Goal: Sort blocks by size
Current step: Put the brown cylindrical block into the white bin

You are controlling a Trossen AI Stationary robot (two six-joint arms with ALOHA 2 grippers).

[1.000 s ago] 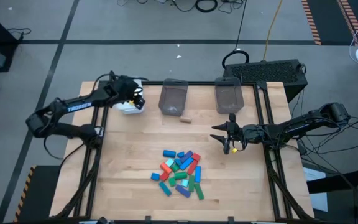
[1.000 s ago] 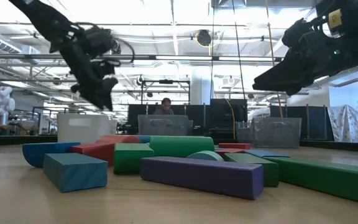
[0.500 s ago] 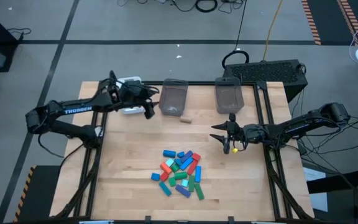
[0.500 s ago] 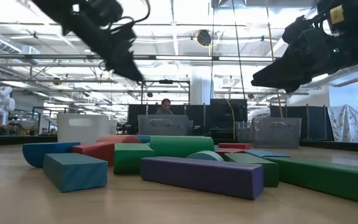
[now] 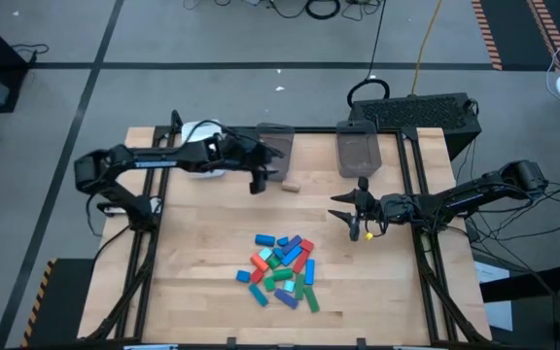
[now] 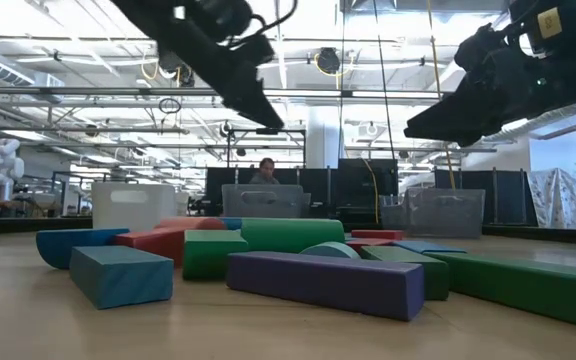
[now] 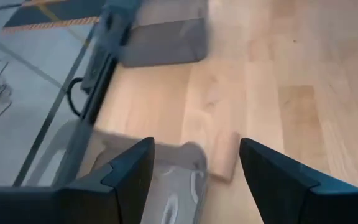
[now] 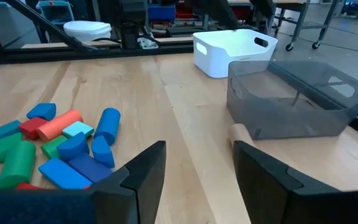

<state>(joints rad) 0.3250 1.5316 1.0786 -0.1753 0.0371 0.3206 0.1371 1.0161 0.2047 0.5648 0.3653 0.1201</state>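
Grey floor (image 5: 163,58) with loose cables (image 5: 324,10), bright ceiling lights (image 6: 298,25) over a cluttered hall.

A robotics lab or workshop hall. Beyond the wooden table (image 6: 28,320) stand workbenches, ceiling trusses (image 6: 68,95) and a white humanoid robot (image 6: 4,165).

Bright, even overhead light with soft shadows; the left wrist view looks motion-blurred, perhaps slightly defocused.

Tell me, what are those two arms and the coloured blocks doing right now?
Left gripper open, empty, beside the left grey plastic bin. Right gripper open, empty, right of the heap. Small solid-coloured blocks piled mid-table, untouched. Plain wooden block lies by that bin.
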